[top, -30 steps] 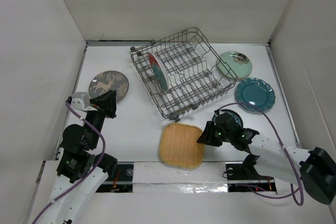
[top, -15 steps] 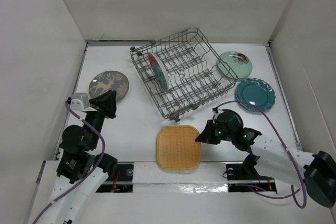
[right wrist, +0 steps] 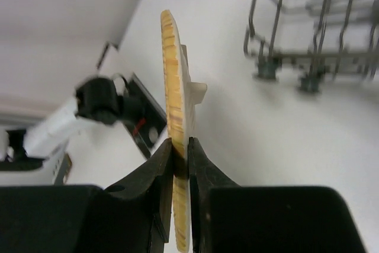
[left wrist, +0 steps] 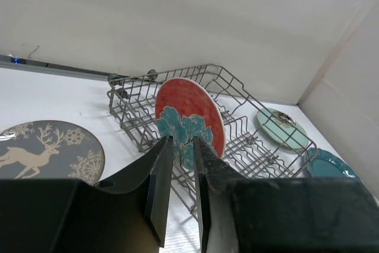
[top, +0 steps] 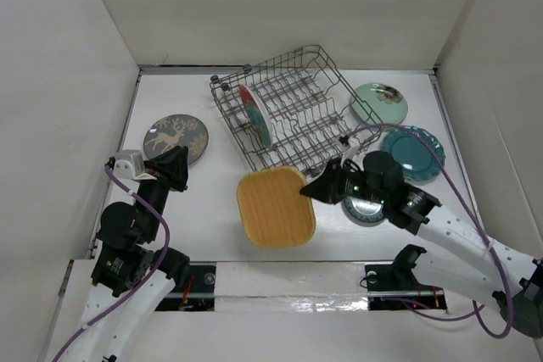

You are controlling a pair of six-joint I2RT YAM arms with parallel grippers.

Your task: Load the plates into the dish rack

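My right pincer [top: 312, 192] is clamping the edge of the yellow woven rounded-square plate [top: 276, 207], holding it off the table just in front of the grey wire dish rack [top: 310, 129]. My left pincer [left wrist: 182, 146] is hovering slightly parted, gripping nothing, near the grey deer-patterned round plate [top: 176, 137].

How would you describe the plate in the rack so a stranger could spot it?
Find the grey wire dish rack at the table's far middle. Near its left end one plate stands on edge: red with teal flowers, the only one racked.
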